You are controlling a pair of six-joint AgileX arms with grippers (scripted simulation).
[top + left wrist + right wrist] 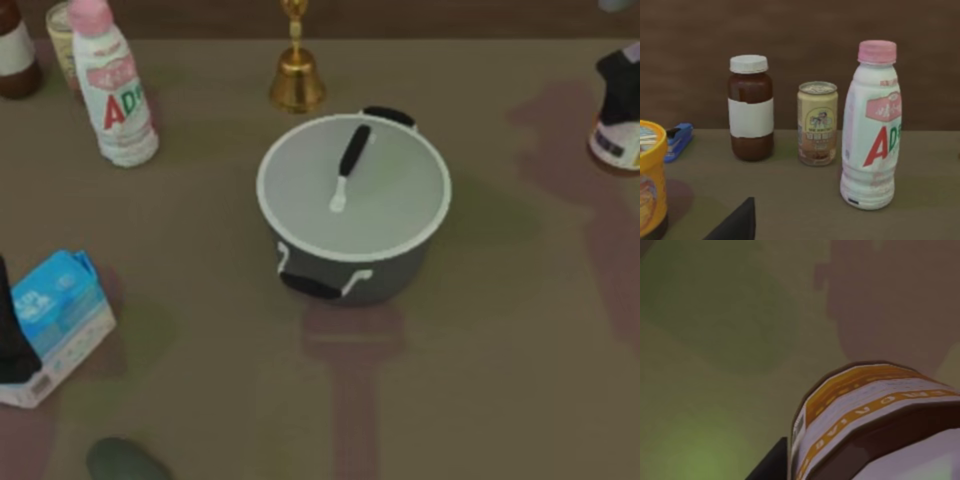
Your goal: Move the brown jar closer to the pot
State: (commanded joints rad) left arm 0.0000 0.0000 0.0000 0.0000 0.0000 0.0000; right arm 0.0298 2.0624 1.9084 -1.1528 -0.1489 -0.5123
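The pot [352, 205], dark grey with a white-rimmed light-grey lid and black handles, stands in the middle of the table. The brown jar [614, 140] is at the table's far right edge, well apart from the pot. My right gripper [620, 85] is shut on it from above. Up close, the jar's white-and-orange label [865, 405] shows at the lower right of the right wrist view, with one dark finger [772, 462] pressed against its side. My left gripper [10, 335] is parked at the left edge beside a blue carton. It is open, and only one fingertip [740, 220] shows.
A brass bell [296, 72] stands just behind the pot. At the back left are a pink-capped white bottle [115, 90], a can [817, 122] and a dark brown bottle [750, 107]. A blue carton [55, 320] and a dark green object [125, 460] lie front left.
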